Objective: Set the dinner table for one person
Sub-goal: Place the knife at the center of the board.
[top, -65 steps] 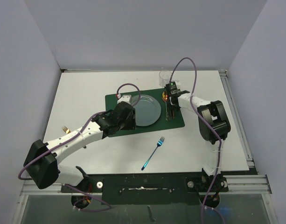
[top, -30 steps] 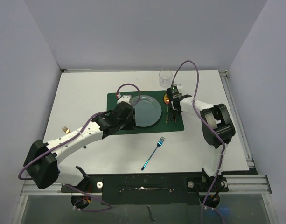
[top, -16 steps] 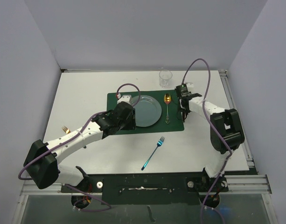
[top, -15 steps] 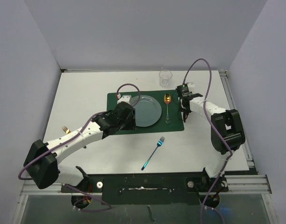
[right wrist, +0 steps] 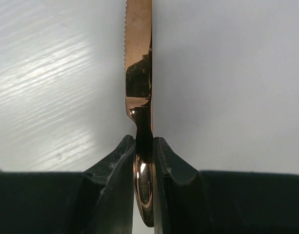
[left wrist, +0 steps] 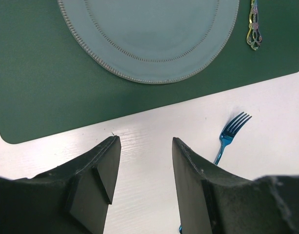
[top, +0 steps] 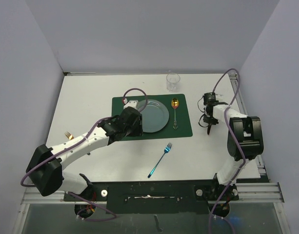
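The white dinner table (top: pixel 90 92) carries a dark green placemat (top: pixel 184 127) with a pale blue plate (top: pixel 154 117) on it. Right of the plate, on the mat, lies a gold spoon (top: pixel 174 109). My right gripper (top: pixel 209 116) hangs over bare table right of the mat, shut on a copper knife (right wrist: pixel 138 58) whose serrated blade sticks out past the fingertips (right wrist: pixel 122 151). My left gripper (top: pixel 133 127) is open and empty at the mat's near edge (left wrist: pixel 51 97), just short of the plate (left wrist: pixel 149 34).
A blue fork (top: pixel 161 158) lies on the table in front of the mat; its tines (left wrist: pixel 234 124) show in the left wrist view. A clear glass (top: pixel 173 81) stands behind the mat. A gold fork (top: pixel 68 135) peeks out beside the left arm.
My right arm has swung right, carrying the knife from beside the spoon on the mat to over bare table. The left arm has hardly moved.
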